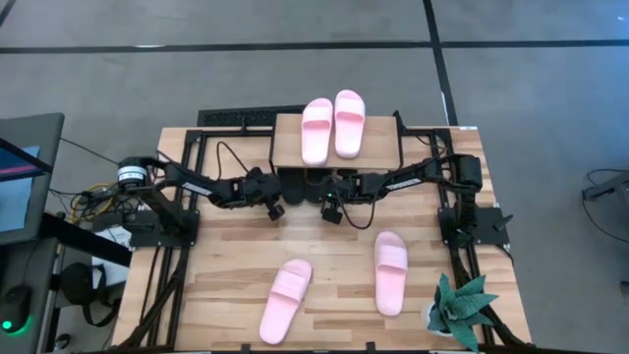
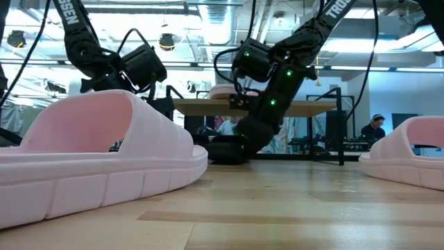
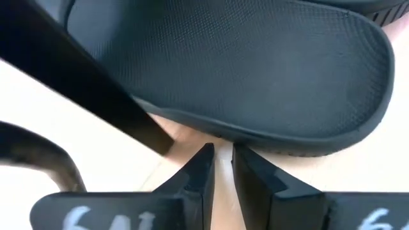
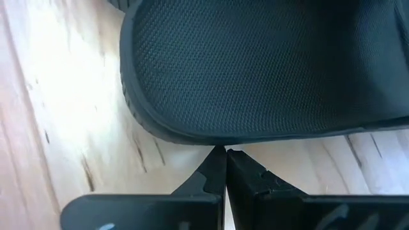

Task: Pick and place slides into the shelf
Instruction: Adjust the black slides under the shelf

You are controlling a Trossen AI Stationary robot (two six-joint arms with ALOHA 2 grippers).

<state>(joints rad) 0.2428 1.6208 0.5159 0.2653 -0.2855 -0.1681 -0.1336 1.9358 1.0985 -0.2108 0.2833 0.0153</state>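
Note:
The shelf (image 1: 383,147) stands at the table's far middle, with two pink slides (image 1: 316,130) (image 1: 349,123) on its top board. Two black slides lie on the table under it, soles down, their near ends showing (image 1: 300,185) (image 1: 330,183). My left gripper (image 3: 221,150) is all but shut, with only a narrow slit between the fingers. It stands at the left black slide (image 3: 243,64), beside a shelf leg (image 3: 96,89). My right gripper (image 4: 221,150) is shut at the right black slide (image 4: 268,64). My left gripper has both fingertips (image 3: 206,153) against the sole's edge (image 3: 223,137) of the left black slide, with nothing between them. The fingers slant down from the table's left side. The slide lies flat on the table. My right gripper's shut fingertips (image 4: 216,156) meet the long right edge of the right black slide's sole (image 4: 217,142). They slant down toward it from the table's right side. The slide lies flat on the table under the shelf.
Two more pink slides lie on the near half of the table (image 1: 287,300) (image 1: 390,272); one fills the low view's left (image 2: 90,160). A potted plant (image 1: 462,310) stands at the near right corner. A person (image 2: 374,128) sits in the room behind.

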